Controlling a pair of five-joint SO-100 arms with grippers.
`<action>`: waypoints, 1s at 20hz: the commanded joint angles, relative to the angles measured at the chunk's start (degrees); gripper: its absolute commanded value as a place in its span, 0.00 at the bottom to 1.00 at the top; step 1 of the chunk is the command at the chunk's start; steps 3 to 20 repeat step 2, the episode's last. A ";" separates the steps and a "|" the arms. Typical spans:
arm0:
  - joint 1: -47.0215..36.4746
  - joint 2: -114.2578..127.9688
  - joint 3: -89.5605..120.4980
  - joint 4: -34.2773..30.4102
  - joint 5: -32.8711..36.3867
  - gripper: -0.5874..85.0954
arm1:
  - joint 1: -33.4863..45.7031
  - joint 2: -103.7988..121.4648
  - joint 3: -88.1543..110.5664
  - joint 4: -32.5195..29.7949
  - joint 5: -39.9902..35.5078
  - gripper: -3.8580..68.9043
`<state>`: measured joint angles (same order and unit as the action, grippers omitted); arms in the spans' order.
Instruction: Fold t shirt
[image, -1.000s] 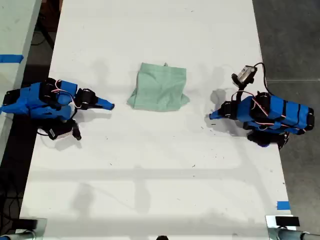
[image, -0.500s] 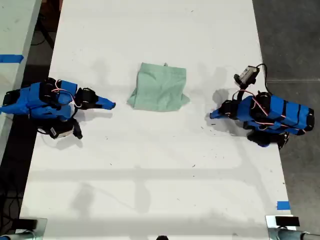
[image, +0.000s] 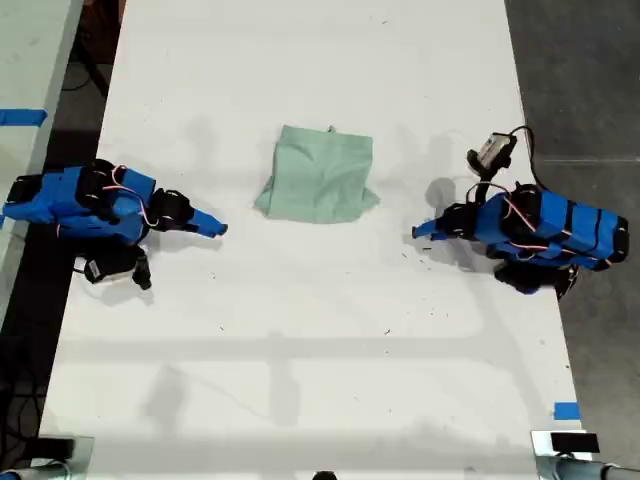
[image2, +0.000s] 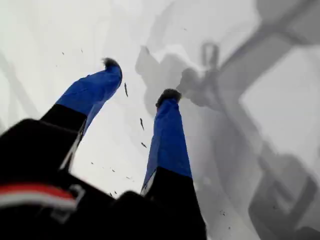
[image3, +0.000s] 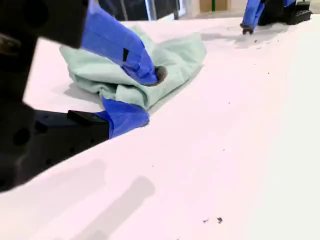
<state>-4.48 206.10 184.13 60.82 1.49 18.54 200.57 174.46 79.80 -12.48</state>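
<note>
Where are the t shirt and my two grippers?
t shirt (image: 320, 178), exterior view, middle of the fabric.
my first gripper (image2: 140, 79), first wrist view, between the fingertips.
my second gripper (image3: 150, 97), second wrist view, between the fingertips.

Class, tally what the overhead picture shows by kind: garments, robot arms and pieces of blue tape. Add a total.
t shirt: 1
blue arms: 2
blue tape pieces: 2
Total: 5
</note>
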 joint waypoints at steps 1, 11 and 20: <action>1.67 0.44 -0.35 0.53 -7.29 0.13 | 0.79 0.44 2.64 -1.41 0.79 0.29; 1.58 0.44 -0.35 0.53 -7.29 0.14 | 0.79 0.44 2.64 -1.41 0.79 0.29; 1.58 0.44 -0.35 0.53 -7.29 0.14 | 0.79 0.44 2.64 -1.41 0.79 0.29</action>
